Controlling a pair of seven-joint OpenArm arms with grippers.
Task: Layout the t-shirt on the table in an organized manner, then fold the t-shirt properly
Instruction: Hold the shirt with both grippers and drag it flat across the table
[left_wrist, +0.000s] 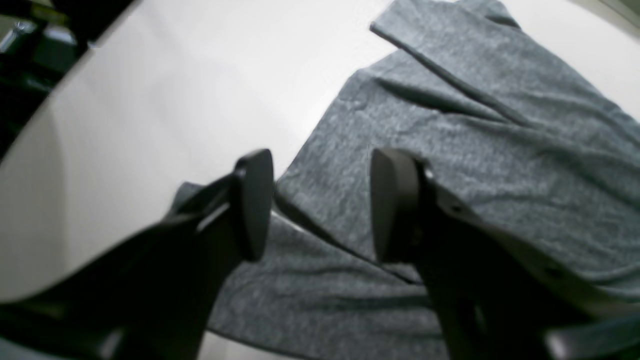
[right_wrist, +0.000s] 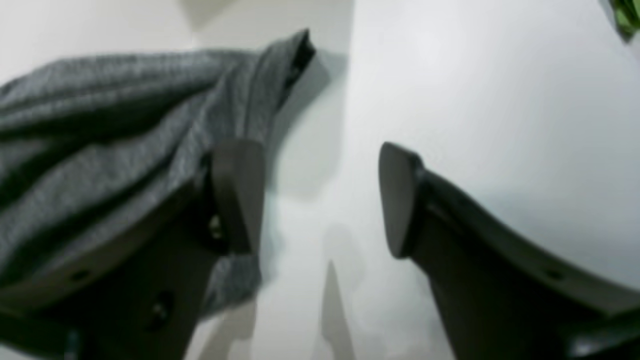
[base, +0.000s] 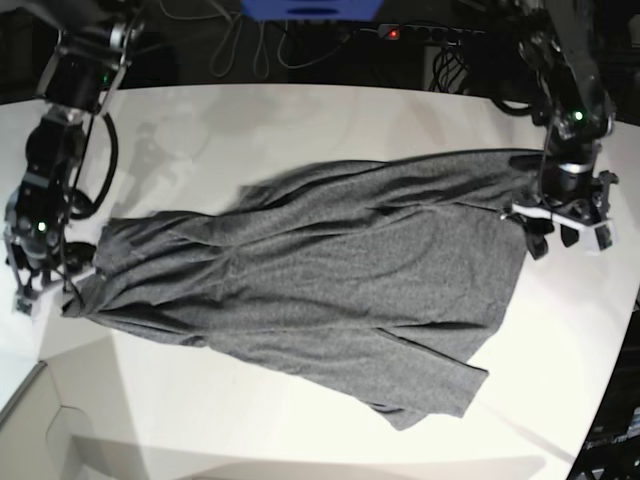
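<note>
- Left gripper (left_wrist: 322, 205): jaws spread, nothing between them, above the t-shirt (base: 320, 290)
- Right gripper (right_wrist: 320, 200): jaws spread, cloth beside one finger, not pinched
- T-shirt: centre frame on the table (base: 300, 120), spread but wrinkled
- Layout nearly done; folding not begun

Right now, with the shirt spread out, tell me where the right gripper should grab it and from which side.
Take the shirt at its bunched end beside the open right gripper. There the fabric stands up in folds off the table, so a jaw can probably get around it. Come in from the bare table side, low and level, toward the raised edge.
</note>
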